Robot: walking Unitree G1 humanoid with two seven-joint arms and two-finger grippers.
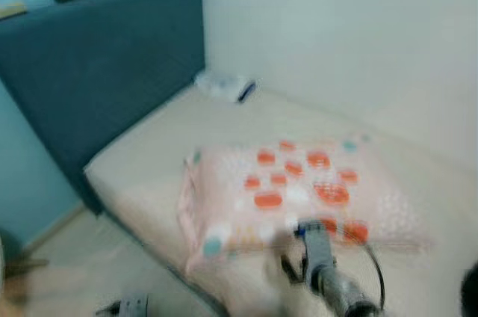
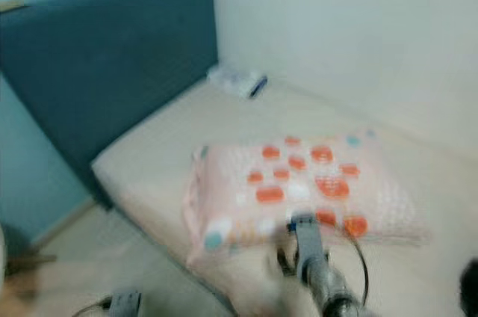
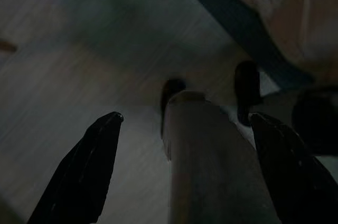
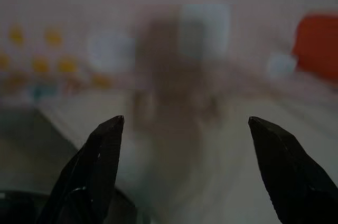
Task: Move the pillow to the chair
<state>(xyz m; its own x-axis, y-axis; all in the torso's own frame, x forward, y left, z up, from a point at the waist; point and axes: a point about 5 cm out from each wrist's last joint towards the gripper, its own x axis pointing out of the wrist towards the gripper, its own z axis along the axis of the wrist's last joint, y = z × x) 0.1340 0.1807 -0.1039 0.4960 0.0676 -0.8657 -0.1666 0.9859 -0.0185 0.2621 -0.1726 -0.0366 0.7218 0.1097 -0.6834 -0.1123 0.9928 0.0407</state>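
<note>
**Now reaching for the pillow on the bed**

Now the pillow (image 1: pixel 299 194), pink with orange dots, lies on the bed (image 1: pixel 149 160) near its front edge. The right gripper (image 4: pixel 185 129) is just before it, fingers wide and holding nothing. The left gripper (image 3: pixel 182 129) hangs over the floor, fingers wide too. Blur suggests walking, so the grasp may miss or pinch only the cover. A small white object (image 1: pixel 224 85) lies by the blue headboard (image 1: pixel 104 70), well apart.
</note>
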